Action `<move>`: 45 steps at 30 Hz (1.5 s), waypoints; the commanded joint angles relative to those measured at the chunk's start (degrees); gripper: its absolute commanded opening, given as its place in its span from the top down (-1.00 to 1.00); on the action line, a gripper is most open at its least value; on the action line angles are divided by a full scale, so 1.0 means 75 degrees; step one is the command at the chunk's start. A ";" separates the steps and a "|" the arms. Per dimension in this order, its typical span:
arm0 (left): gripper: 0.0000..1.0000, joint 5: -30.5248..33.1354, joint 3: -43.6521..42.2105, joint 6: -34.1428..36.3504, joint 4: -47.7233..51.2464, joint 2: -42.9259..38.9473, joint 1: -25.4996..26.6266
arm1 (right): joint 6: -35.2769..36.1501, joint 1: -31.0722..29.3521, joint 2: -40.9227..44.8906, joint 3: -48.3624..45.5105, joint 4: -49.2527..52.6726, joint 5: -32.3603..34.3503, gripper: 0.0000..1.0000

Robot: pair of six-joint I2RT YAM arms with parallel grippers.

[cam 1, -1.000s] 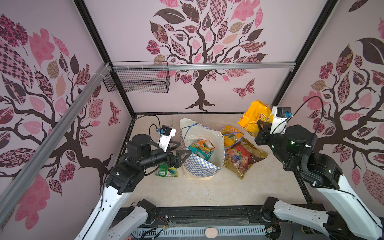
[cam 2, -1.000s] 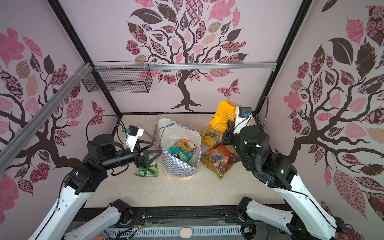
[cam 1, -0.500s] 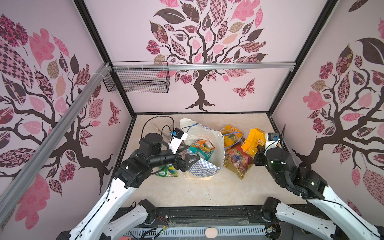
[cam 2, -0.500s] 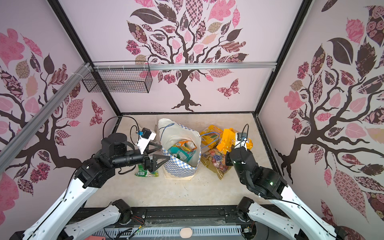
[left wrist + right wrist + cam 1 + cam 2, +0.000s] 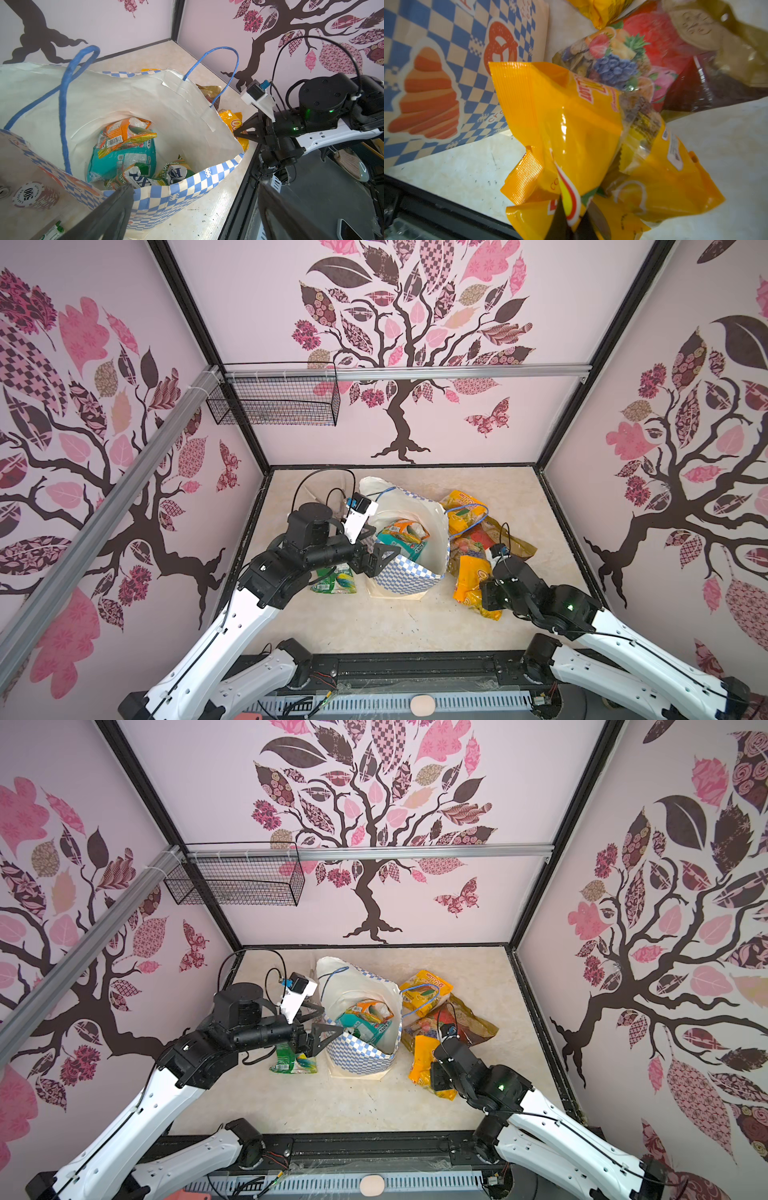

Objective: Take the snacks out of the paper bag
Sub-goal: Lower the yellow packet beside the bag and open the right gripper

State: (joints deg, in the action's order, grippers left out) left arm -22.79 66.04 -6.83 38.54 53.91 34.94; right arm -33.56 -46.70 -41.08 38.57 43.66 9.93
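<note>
While the tall paper bag (image 5: 409,572) with its blue-and-white check print and orange pastry logos stood upright at the middle of the pale marbled surface (image 5: 374,626), its mouth gaped and showed a creased white lining. Thin blue cord handles (image 5: 64,93) arched over the rim. Inside lay a crinkly teal packet (image 5: 124,160), a crumpled orange packet (image 5: 118,133) on top of it, and green-and-white packets (image 5: 135,176) at the bottom.

A green glossy packet (image 5: 336,583) lay flat on the surface just left of the bag, partly under the left arm. To the right of the bag lay a yellow packet (image 5: 461,506) on the far side and, nearer, a gold-and-red foil packet with a fruit picture (image 5: 482,537). A black wire basket (image 5: 276,400) hung on the far wall.

The left end effector (image 5: 384,560) hovered at the bag's left rim, its black triangular fingers spread wide and holding nothing; the checked wall stood right in front of it.

The right end effector (image 5: 236,133) was clamped on a ribbed, shiny yellow-orange packet (image 5: 469,585) just right of the bag, overlapping the fruit packet's near edge. Whether that packet touched the surface could not be told.
</note>
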 commanded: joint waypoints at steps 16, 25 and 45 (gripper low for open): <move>-0.90 0.0776 -0.0098 -0.0143 -0.0224 -0.0312 0.0029 | -0.0882 0.0087 -0.1702 -0.1513 -0.2899 0.0661 1.00; -0.90 0.0795 0.0019 -0.0106 -0.0108 -0.0227 0.0031 | 0.0162 0.2327 -0.2519 -0.1448 -0.4280 -0.1134 1.00; -0.90 0.0928 -0.0107 -0.0110 -0.0135 -0.0227 0.0030 | -0.0238 0.2318 -0.2653 -0.1260 -0.3691 -0.3258 -0.01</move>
State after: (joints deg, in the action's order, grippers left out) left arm -15.49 65.45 -7.68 38.39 52.14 34.98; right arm -34.98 -29.21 -60.75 27.38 11.84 -13.58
